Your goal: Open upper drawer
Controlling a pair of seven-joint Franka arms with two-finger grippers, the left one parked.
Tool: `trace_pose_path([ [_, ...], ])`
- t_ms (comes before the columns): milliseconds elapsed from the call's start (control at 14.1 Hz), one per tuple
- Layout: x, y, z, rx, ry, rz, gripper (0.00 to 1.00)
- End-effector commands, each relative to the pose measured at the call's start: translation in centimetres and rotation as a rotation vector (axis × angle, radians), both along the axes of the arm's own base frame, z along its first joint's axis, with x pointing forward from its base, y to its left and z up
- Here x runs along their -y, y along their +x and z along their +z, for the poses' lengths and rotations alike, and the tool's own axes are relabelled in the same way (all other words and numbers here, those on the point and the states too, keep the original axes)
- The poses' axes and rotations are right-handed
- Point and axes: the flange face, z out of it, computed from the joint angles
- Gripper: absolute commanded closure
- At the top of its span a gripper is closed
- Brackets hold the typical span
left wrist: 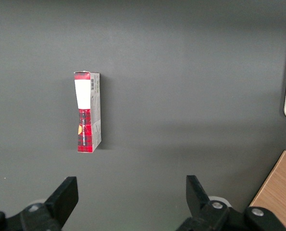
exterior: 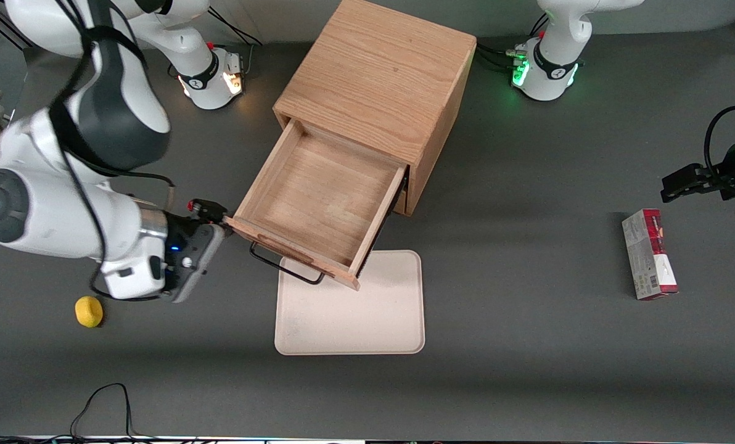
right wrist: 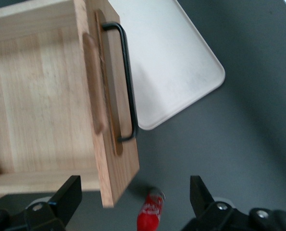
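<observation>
The upper drawer (exterior: 318, 191) of the oak cabinet (exterior: 373, 74) stands pulled far out, showing its bare wooden-box interior (right wrist: 37, 110). Its long black wire handle (exterior: 284, 266) (right wrist: 128, 82) runs along the drawer front. My right gripper (exterior: 218, 223) (right wrist: 133, 192) is open at the end of the drawer front toward the working arm's end of the table. The corner of the front panel (right wrist: 116, 183) lies between the wide-apart fingers (right wrist: 68, 195), and nothing is gripped. The drawer hides the lower drawer.
A beige tray (exterior: 367, 308) (right wrist: 176, 72) lies on the table under and in front of the open drawer. A red can (right wrist: 150, 211) lies below the gripper. A yellow ball (exterior: 89, 311) sits nearer the camera. A red box (exterior: 649, 253) (left wrist: 87, 110) lies toward the parked arm's end.
</observation>
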Motion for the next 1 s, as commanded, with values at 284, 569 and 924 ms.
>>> trace_pose_path([
  [284,11.5,-5.7,2.1,-0.037,-0.109,-0.267,0.0],
  [569,14.5,-11.4,1.1,-0.01,-0.204,-0.503,0.0],
  [924,15.6,-13.0,1.6,-0.001,-0.212,-0.696,0.01],
])
